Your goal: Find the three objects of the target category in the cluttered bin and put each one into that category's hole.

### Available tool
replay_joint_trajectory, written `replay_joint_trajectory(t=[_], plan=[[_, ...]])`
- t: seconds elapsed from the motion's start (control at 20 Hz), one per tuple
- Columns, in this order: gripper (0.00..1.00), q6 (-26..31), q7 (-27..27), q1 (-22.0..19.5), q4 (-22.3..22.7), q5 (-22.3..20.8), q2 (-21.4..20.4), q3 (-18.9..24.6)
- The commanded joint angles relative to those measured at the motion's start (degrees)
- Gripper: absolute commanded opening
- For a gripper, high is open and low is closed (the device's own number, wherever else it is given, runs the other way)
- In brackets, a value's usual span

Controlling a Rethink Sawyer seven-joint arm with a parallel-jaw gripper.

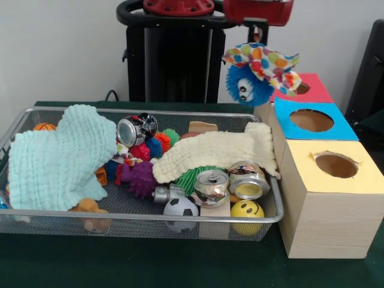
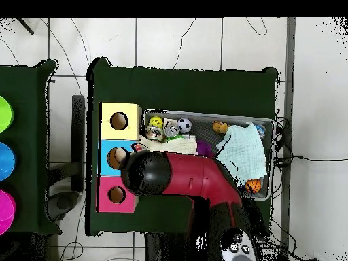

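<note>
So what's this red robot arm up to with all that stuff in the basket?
The arm's gripper has lifted a dotted cloth out of the wire bin, and a fuzzy blue toy with googly eyes hangs up there with it. They dangle over the far end of the row of boxes, near the red-faced box and blue-faced box. The yellow-faced box, nearest the camera, has an open hole with nothing going into it yet. The bin remains full of clutter.

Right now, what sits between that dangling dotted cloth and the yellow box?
In the front view, the blue box lies between the dotted cloth and the yellow box.
</note>
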Motion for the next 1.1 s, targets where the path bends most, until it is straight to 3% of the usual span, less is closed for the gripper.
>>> replay_joint_trajectory(t=[0.05,0.4,1.1], plan=[[0.0,-4.0,0.1,-3.8,3.9,-1.7,0.6,0.8],[0.0,-5.7,-0.6,-6.2,3.8,-3.2,1.7,2.0],[0.0,-8.2,-1.1,-6.4,2.2,-5.2,3.3,2.1]])
